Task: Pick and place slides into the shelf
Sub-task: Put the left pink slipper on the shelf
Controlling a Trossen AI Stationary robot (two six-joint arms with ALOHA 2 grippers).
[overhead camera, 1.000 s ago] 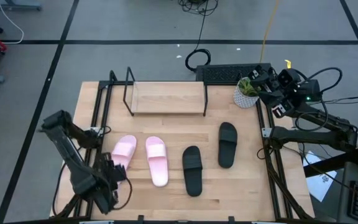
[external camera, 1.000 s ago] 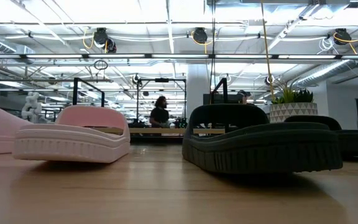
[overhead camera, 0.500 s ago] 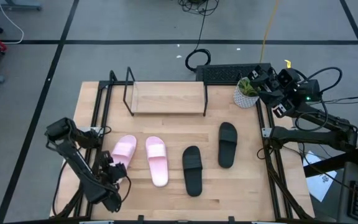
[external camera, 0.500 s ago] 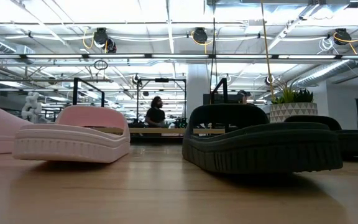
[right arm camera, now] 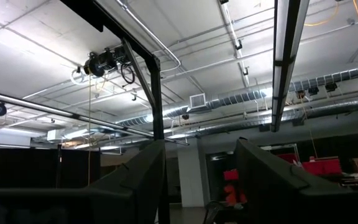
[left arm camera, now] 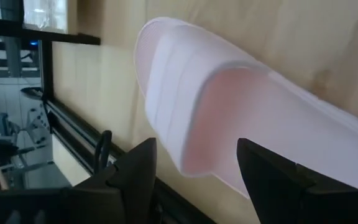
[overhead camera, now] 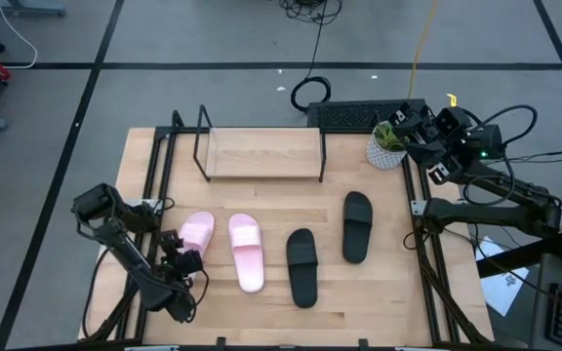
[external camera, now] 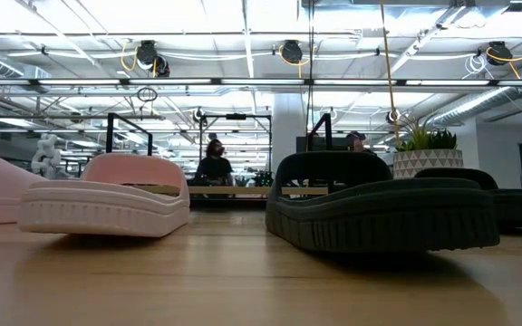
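Four slides lie sole-down in a row on the table. The left pink slide (overhead camera: 195,236) and the second pink slide (overhead camera: 246,252) are in the left half; one black slide (overhead camera: 302,266) and another black slide (overhead camera: 357,225) are to their right. The low view shows a pink slide (external camera: 107,195) and a black slide (external camera: 379,208) close up. The shelf (overhead camera: 261,153) stands at the far edge. My left gripper (overhead camera: 185,261) is open, low at the near end of the left pink slide (left arm camera: 229,106), both fingers above it. My right gripper (overhead camera: 405,125) waits open by the far right corner.
A potted plant (overhead camera: 386,146) stands at the far right corner beside my right gripper. A dark keyboard (overhead camera: 359,115) lies beyond the far edge. Black frame rails (overhead camera: 159,166) run along both sides of the table. A person (external camera: 214,163) sits far behind in the room.
My left gripper has moved from the near left corner toward the far edge and now sits at the near end of the left pink slide. The arm's elbow has swung along with it. The slides have stayed in place.
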